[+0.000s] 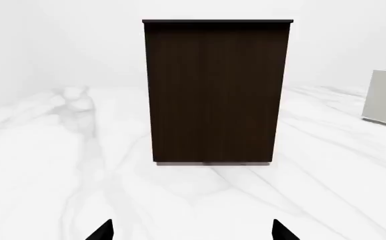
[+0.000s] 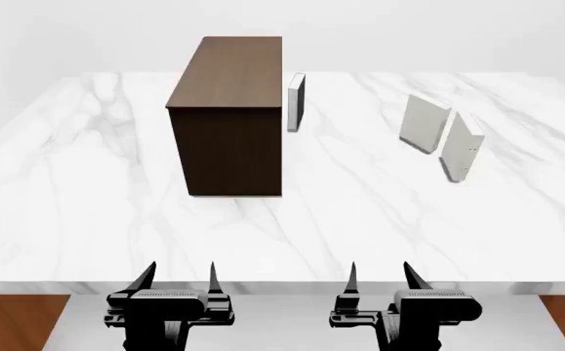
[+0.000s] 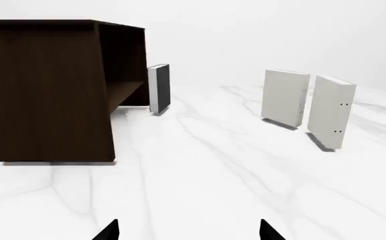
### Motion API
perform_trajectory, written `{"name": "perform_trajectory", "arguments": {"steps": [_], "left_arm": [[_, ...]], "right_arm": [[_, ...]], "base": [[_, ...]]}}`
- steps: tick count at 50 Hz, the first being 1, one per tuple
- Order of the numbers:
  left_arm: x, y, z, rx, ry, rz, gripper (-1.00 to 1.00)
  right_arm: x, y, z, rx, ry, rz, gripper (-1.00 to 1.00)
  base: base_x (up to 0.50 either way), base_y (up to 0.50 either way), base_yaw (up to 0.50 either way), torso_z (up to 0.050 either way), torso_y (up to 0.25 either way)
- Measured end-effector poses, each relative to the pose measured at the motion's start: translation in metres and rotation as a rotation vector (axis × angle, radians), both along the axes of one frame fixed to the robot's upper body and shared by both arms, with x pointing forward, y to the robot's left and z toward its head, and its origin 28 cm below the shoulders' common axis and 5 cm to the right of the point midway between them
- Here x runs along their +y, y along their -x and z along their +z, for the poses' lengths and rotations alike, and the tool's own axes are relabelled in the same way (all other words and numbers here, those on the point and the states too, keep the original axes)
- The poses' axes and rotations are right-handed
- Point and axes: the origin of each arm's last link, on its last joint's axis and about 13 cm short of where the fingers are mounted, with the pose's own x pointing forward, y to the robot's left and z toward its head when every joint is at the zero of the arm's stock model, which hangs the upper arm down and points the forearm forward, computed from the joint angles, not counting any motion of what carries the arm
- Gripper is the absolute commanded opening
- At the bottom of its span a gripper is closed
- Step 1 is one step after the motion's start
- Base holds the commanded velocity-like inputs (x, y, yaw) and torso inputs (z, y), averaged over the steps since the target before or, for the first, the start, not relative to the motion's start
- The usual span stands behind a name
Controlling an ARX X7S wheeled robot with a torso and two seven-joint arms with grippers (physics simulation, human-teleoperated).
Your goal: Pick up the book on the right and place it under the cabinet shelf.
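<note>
Head view shows both our pincers, left (image 2: 177, 276) and right (image 2: 381, 274), released; the book (image 2: 463, 148) stands upright well ahead of the right one.

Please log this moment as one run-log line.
phase: pre-reach | left gripper: open, empty | right gripper: open, empty | book: upright, untouched | cabinet shelf: left of book

The cabinet (image 2: 226, 117) is dark brown wood-grain, the book (image 2: 463, 147) off-white with dark specks, the table (image 2: 380, 219) white grey-veined marble.
</note>
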Motion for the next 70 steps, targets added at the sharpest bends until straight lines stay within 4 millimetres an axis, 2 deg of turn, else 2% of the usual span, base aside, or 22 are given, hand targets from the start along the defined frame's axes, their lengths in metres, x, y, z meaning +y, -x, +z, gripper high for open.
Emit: {"name": "perform_trajectory", "arguments": {"steps": [11,34,42,52,70], "left_arm": [[0.0,0.001,0.0,-0.006,-0.016,-0.006,1.0],[0.001,0.001,0.001,0.005,-0.013,-0.004,1.0],[0.004,-0.002,0.009,0.036,0.006,0.002,1.0],[0.015,-0.018,0.043,0.04,-0.016,-0.003,1.0],[0.039,-0.071,0.14,0.005,-0.082,-0.011,1.0]], "right_arm": [[0.001,0.001,0.0,0.0,0.004,0.001,1.0],[0.001,0.002,0.0,0.003,-0.009,0.002,1.0],[-0.001,0.001,0.005,0.002,-0.028,-0.001,1.0],[-0.003,-0.012,0.033,-0.018,-0.041,0.0,1.0],[-0.017,-0.055,0.121,-0.081,-0.031,0.014,1.0]], "base": [[0.0,0.0,0.0,0.003,0.0],[0.0,0.0,0.0,0.05,0.0],[0.0,0.0,0.0,0.05,0.0],[0.0,0.0,0.0,0.05,0.0],[0.0,0.0,0.0,0.05,0.0]]}}
